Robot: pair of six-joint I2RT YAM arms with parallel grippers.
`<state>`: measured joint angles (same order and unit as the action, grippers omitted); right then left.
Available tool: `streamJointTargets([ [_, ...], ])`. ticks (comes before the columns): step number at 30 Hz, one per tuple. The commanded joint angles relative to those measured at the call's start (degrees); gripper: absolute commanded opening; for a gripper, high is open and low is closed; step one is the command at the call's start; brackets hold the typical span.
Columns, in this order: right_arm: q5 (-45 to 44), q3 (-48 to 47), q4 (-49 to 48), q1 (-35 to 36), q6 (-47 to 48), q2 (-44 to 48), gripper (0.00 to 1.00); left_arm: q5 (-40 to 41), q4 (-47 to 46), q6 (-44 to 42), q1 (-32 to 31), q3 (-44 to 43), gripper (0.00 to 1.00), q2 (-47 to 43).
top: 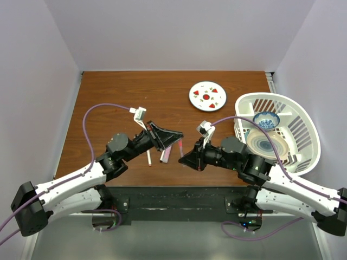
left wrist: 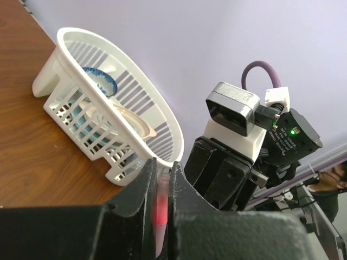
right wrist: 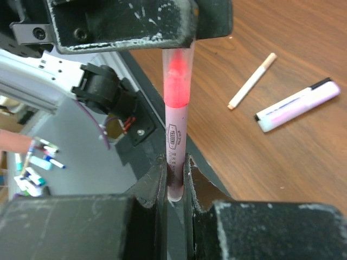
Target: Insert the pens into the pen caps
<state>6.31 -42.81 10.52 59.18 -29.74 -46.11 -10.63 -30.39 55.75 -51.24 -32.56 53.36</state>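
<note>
We see the two end effectors meeting over the near middle of the tabletop [top: 119, 92], with one thin pen [right wrist: 174, 130] held between them above the wood. The right end effector [right wrist: 174, 169] is closed down to a narrow gap, and its two fingers pinch the dark lower end of that pen. The pen's pale pink barrel rises from there to the left end effector [left wrist: 161, 183]. That one is also closed to a slit, clamped on a short translucent cap [right wrist: 177, 76] that glows red inside. In the right wrist view the pen's upper end sits inside this cap, and pen and cap make one straight line. We cannot tell how deep the pen goes.

Three more pens lie flat on the tabletop, just left of the held one and close to the near edge. One is a thin white stick [right wrist: 252, 81] with a darker tip. The others are a thick pale pink marker [right wrist: 298, 105] and a white pen with black ends, side by side. The stick lies near these two without touching, and neither end effector touches any of them.

Farther back stands a round white plate [top: 196, 98] with red marks. At the right, a white slotted basket [top: 303, 124] holds a blue patterned bowl [top: 266, 119].
</note>
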Motion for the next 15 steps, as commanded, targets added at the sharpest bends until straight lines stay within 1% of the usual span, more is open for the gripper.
streamJointTargets([
  [1, -14.6, -9.7, -19.8, -2.8, 5.3, 0.1, 0.0, -10.6, 7.5, 1.9, -6.9, 5.2, 0.0, 0.3],
  [7, -9.4, -14.1, -21.9, -7.8, 5.0, -2.5, 0.0, -12.1, 6.8, -0.3, -8.2, 5.4, 0.0, 0.5],
  [8, -6.5, -15.1, -22.1, -9.8, 4.3, -3.4, 0.0, -12.6, 6.2, -0.3, -8.3, 5.6, 0.0, 1.1],
  [10, -4.6, -16.0, -22.6, -11.3, 3.8, -4.1, 0.0, -14.1, 4.7, -0.1, -8.6, 6.2, 0.0, 1.8],
  [12, -4.5, -17.7, -21.5, -12.1, 5.0, -4.9, 0.0, -15.2, 3.9, -0.3, -9.0, 7.2, 0.0, 2.3],
  [15, -2.5, -21.4, -19.2, -13.0, 7.2, -6.2, 0.0, -15.1, 6.1, -1.9, -9.7, 7.8, 0.0, 2.1],
])
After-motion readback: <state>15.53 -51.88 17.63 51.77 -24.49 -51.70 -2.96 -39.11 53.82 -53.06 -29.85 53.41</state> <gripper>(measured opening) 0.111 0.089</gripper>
